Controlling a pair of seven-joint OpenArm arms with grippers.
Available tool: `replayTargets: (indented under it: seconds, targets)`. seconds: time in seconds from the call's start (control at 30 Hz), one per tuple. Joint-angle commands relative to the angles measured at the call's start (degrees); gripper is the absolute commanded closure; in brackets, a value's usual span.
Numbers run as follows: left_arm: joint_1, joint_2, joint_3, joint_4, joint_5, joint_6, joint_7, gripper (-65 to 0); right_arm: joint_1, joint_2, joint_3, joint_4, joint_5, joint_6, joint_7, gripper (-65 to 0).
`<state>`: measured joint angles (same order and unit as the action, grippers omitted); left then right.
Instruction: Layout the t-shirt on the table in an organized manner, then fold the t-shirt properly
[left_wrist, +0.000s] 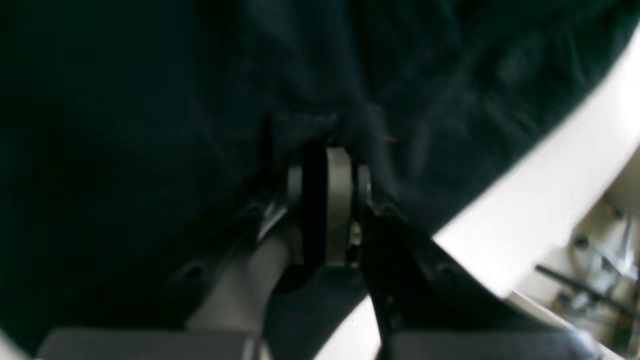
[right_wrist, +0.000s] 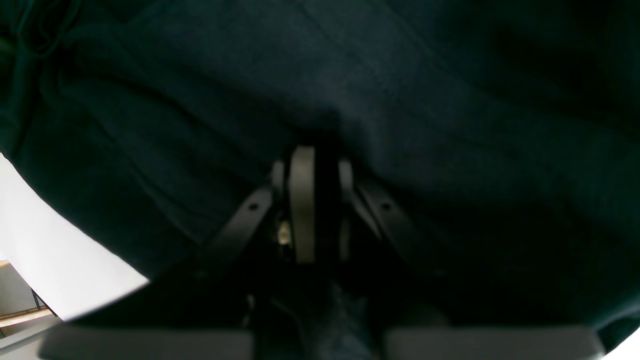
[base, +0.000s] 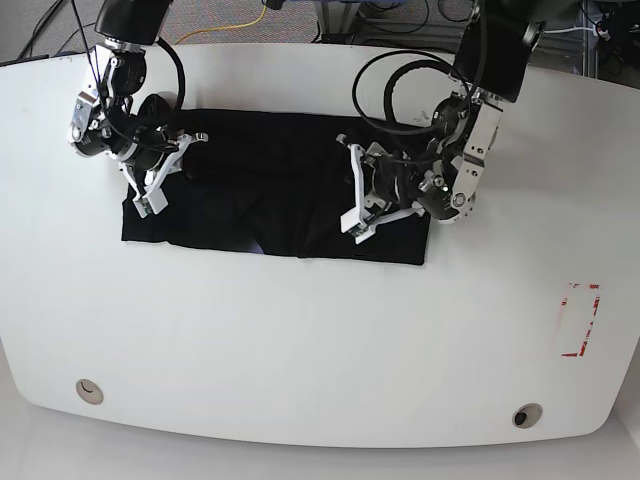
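The black t-shirt (base: 270, 170) lies spread as a wide, wrinkled band across the far half of the white table (base: 320, 350), its print hidden. My left gripper (base: 350, 190) is above the shirt's right part. In the left wrist view it (left_wrist: 327, 145) is shut, holding nothing, with black t-shirt (left_wrist: 150, 125) cloth below the fingertips. My right gripper (base: 172, 172) sits over the shirt's left end. The right wrist view shows it (right_wrist: 310, 150) shut too, with the t-shirt (right_wrist: 400, 75) fabric below its tips. White table (left_wrist: 525, 215) (right_wrist: 50, 260) shows past the cloth edge in both wrist views.
A red tape rectangle (base: 580, 320) marks the table's right side. Two round grommet holes (base: 88, 390) (base: 525, 415) sit near the front edge. Black cables (base: 400, 75) loop off the arm on the right, above the shirt's far edge.
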<state>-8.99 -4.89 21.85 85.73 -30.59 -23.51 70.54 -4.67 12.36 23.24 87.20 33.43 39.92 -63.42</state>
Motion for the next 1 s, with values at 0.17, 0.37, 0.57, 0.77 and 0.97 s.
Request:
replayTargets:
  seconds: [0.17,0.37,0.57,0.77,0.97]
  targets:
    - [-1.34,0.53,-0.26,1.17,-13.85,-3.79,-0.79,-3.9,0.58,0.61,0.1,0.67,0.11,0.08,-0.19,-6.2]
    - [-2.39,0.36,-1.93,2.75,-23.26,-5.46,-0.79,-4.0,0.58,0.61,0.1,0.67,0.11,0.08,-0.19,-6.2]
    - [-2.92,-0.79,-5.1,4.51,-25.46,-5.11,-0.79,-4.0,0.49,0.61,0.1,0.67,0.11,0.08,-0.27,-6.2]
    - [-4.15,-4.65,-9.14,4.07,-21.67,-4.23,-1.05,-4.0,0.49,0.61,0.1,0.67,0.11,0.08,-0.27,-6.2]
    - [-4.32,-6.24,-11.96,3.98,-13.41,-0.71,-1.05,-4.2,0.49,0.61,0.1,0.67,0.11,0.08,-0.27,-6.2]
